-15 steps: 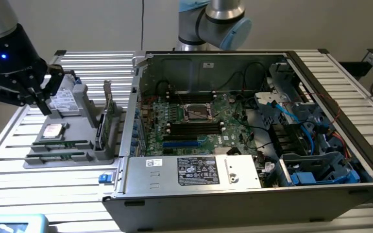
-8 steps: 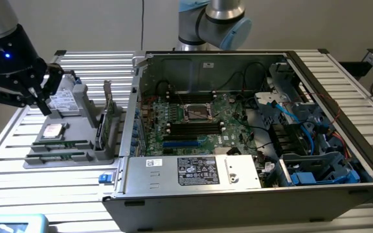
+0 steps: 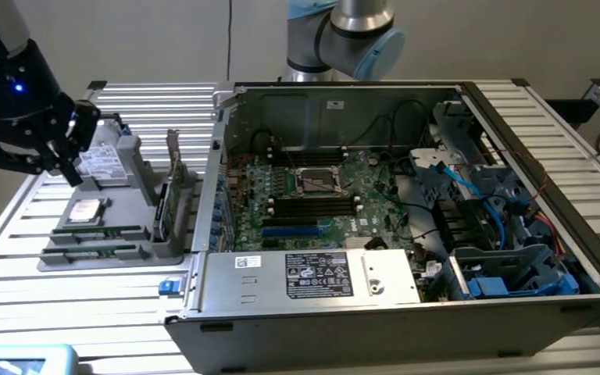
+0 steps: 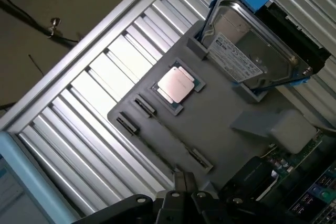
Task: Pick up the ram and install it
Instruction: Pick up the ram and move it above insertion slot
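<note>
Nearest, gripper (image 4: 179,184) shut and empty, hovering above gray holder (image 3: 133,211). Therein ram (image 3: 94,232) stands edgewise, 5 o'clock from gripper in exterior view. Judged light, stiff, fragile; grasp flat faces near upper edge, clear of contacts.

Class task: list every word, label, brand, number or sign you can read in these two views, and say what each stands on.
None reads clearly enough to quote.
Black label on the grey metal power-supply box: print too small.
White sticker on that box: too small.
Small white tag on the open computer case's inner wall: too small.
Pale label on the silver box-shaped hard drive: blurred.
</note>
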You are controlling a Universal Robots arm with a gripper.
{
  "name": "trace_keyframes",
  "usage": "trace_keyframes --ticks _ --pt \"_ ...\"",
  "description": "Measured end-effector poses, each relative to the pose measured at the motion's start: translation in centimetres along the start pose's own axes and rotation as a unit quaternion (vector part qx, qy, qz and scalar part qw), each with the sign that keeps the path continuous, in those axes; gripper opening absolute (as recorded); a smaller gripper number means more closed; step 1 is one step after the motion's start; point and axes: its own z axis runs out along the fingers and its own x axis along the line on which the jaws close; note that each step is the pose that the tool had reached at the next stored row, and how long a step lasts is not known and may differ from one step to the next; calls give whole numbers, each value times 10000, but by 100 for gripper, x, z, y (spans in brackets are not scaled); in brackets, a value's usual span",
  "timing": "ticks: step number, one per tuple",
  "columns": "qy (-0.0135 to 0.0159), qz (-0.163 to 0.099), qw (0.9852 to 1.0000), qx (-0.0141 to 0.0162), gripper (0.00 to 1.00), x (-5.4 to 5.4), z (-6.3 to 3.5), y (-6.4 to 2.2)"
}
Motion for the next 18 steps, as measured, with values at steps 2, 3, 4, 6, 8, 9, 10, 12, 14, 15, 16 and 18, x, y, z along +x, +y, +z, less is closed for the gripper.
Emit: trace_keyframes --ticks 2,3,4,6,8,9,10,12,14,15,16,18 --pt "10 -180 9998 -1 11 0 0 0" --pt "14 -270 9996 -2 11 0 1 0" --pt "19 -368 9993 -2 11 0 1 0" --pt "30 -548 9985 -1 11 0 1 -1" --pt "42 -732 9973 -1 11 0 2 -1" --pt "47 -821 9966 0 11 0 2 0" --pt "53 -910 9958 0 11 0 2 0" --pt "65 -1089 9940 2 11 0 3 0" --pt "77 -1267 9919 3 11 0 4 0" --pt "84 -1359 9907 4 11 0 4 0" --pt "90 -1448 9894 5 11 0 4 0" --pt "103 -1628 9866 9 11 0 4 0"
